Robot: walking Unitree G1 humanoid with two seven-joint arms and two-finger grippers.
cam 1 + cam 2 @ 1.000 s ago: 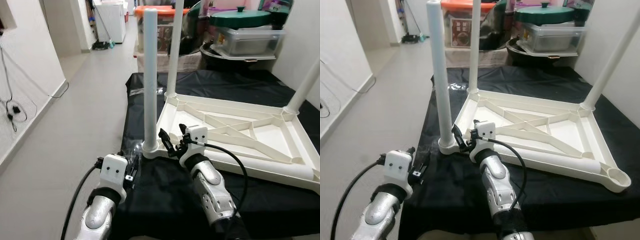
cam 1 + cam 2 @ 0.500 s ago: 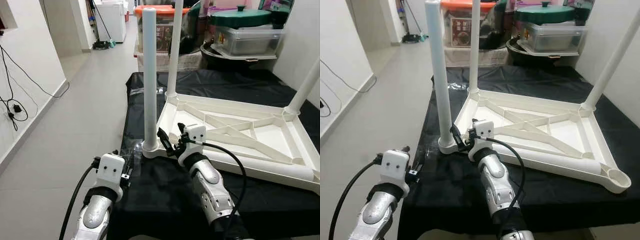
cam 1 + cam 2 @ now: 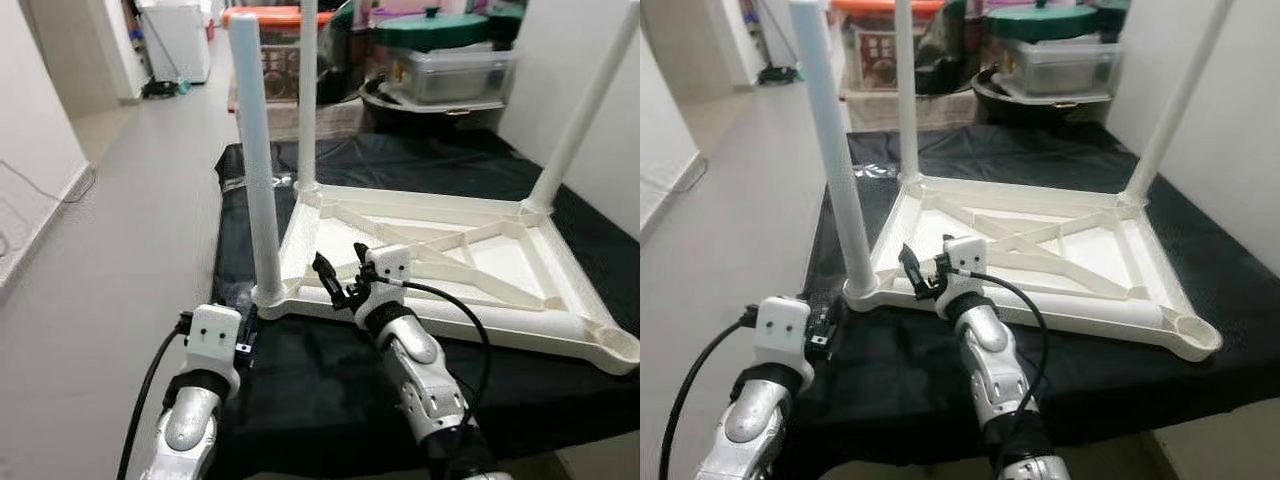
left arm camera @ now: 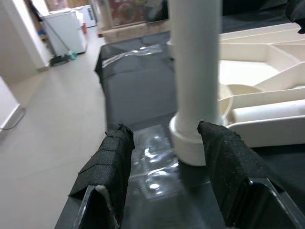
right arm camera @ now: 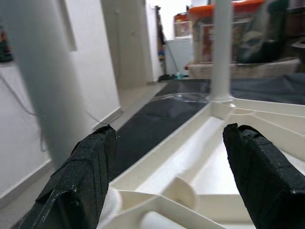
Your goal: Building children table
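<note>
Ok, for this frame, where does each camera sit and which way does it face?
Left eye, right eye: head stereo pair, looking down at the upturned tabletop; both arms show.
Left wrist: along the open left gripper at the near leg.
Right wrist: along the open right gripper over the tabletop's rim.
Shared: the near leg and the tabletop.

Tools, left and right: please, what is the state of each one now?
Left tool: open, empty, fingers short of the leg base.
Right tool: open, empty, over the tabletop edge.
</note>
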